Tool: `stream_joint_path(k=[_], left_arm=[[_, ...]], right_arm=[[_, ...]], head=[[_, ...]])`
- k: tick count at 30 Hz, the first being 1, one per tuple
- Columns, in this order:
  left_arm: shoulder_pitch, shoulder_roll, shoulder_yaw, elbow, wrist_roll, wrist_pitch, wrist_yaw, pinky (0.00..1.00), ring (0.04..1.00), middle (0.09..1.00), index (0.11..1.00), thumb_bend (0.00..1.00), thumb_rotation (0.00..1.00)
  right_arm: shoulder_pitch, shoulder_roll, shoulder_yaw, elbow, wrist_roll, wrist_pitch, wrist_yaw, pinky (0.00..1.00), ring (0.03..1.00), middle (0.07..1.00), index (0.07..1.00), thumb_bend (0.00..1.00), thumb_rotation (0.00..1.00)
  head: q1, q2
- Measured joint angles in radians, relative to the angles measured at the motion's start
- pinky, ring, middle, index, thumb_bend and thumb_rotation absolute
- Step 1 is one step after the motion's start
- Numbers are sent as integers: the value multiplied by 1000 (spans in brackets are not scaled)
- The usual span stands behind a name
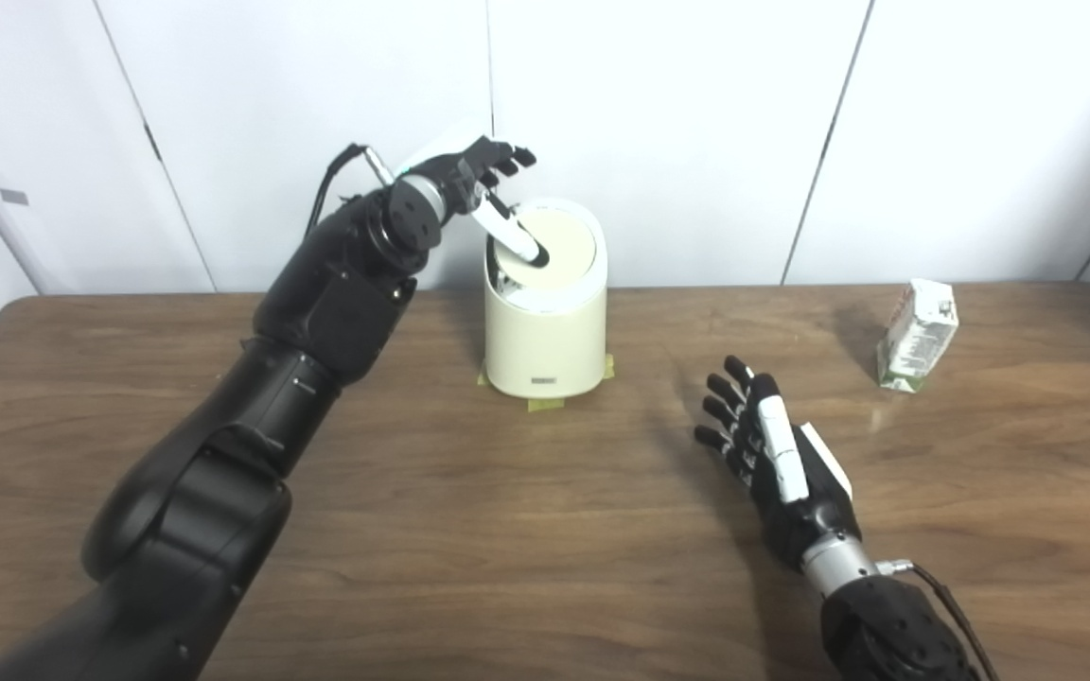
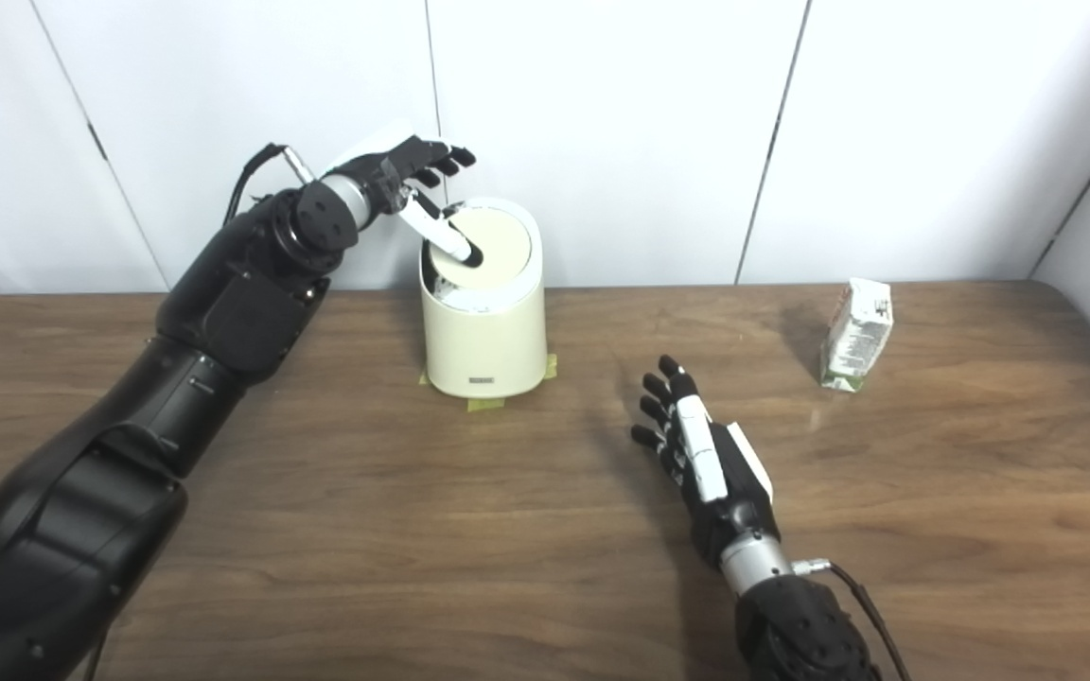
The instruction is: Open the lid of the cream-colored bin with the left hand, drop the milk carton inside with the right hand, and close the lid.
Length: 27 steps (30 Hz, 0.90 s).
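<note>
The cream-colored bin [image 1: 545, 331] stands at the back middle of the table, its round swing lid [image 1: 564, 248] tilted. My left hand [image 1: 479, 184] hovers over the bin's left rim, fingers spread, with its thumb pressing on the lid's left part. The milk carton [image 1: 917, 335], white with green print, stands upright at the back right, apart from both hands. My right hand [image 1: 772, 454] rests low over the table in front and to the right of the bin, fingers apart, holding nothing.
Yellow tape marks [image 1: 545, 402] stick out under the bin's base. White wall panels [image 1: 696, 113] rise right behind the wooden table [image 1: 469, 530]. The table's far edge runs just behind the bin and carton.
</note>
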Motion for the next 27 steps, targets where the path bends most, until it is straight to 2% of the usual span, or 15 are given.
stream_joint_path(k=[2, 5, 12, 16, 21, 27], left_arm=[[0, 1, -8, -6, 10, 0, 0, 710, 884, 923, 891, 877, 0], [0, 7, -35, -19, 31, -3, -3, 802, 908, 932, 903, 865, 8], [0, 25, -69, -25, 55, -40, -3, 833, 913, 943, 913, 858, 9], [-2, 44, -131, -27, 124, -82, 5, 829, 906, 926, 915, 888, 15], [-18, 61, -202, -32, 220, -125, 16, 890, 921, 915, 919, 952, 1], [-14, 58, -201, -68, 245, -150, 9, 870, 908, 911, 911, 936, 5]], right_arm=[[0, 0, 1, 0, -2, 0, 0, 866, 950, 957, 992, 596, 1000], [-1, 0, 1, 0, -3, 0, 0, 870, 951, 957, 992, 608, 1000], [-1, 1, 1, 0, -1, 0, -1, 861, 950, 959, 997, 605, 1000], [-1, 5, 2, -2, -3, 0, -2, 863, 953, 959, 996, 620, 1000], [-1, 5, 5, -7, -4, 0, -2, 863, 952, 960, 998, 606, 1000], [-1, 6, 5, -16, -4, 0, -3, 869, 947, 954, 992, 615, 1000]], head=[[2, 0], [2, -2], [0, 0], [-2, 3], [-2, 5], [-3, 15]])
